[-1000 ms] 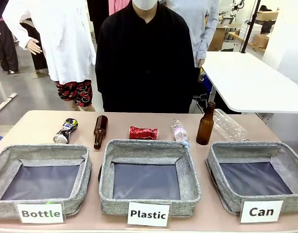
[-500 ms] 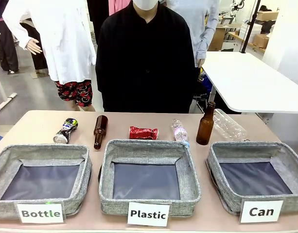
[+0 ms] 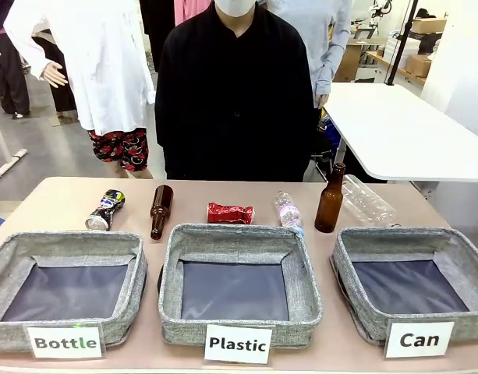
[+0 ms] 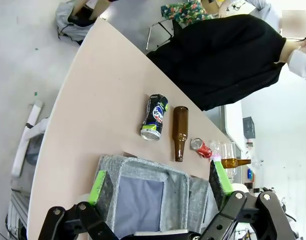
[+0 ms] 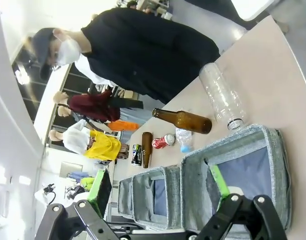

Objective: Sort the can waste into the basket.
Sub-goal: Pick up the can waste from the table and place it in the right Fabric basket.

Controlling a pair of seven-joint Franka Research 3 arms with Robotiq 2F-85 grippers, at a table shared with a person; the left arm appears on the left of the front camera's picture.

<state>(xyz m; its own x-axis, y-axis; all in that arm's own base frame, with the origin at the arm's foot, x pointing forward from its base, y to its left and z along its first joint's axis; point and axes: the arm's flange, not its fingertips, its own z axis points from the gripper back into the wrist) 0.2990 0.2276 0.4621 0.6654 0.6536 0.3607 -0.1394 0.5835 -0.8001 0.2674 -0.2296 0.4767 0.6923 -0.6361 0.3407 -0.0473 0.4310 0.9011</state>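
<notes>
- On the tabletop (image 3: 67,195), the red can (image 3: 230,213) and dark can (image 3: 105,209) lie unpicked.
- Both the left pincer (image 4: 160,180) and right pincer (image 5: 159,189) gape empty; next, grasp one can for the Can basket (image 3: 394,240).

Indoor robotics laboratory or test hall. A pale table (image 3: 59,204) carries three grey fabric baskets with printed cards, set in a row: the Bottle basket (image 3: 67,246), the Plastic basket (image 3: 232,234) and the Can basket (image 3: 402,238). Behind it lie a bare grey floor (image 3: 44,152), a white table (image 3: 394,132) and stacked cardboard boxes (image 3: 348,66). A person (image 3: 235,93) in black stands at the far side.
</notes>
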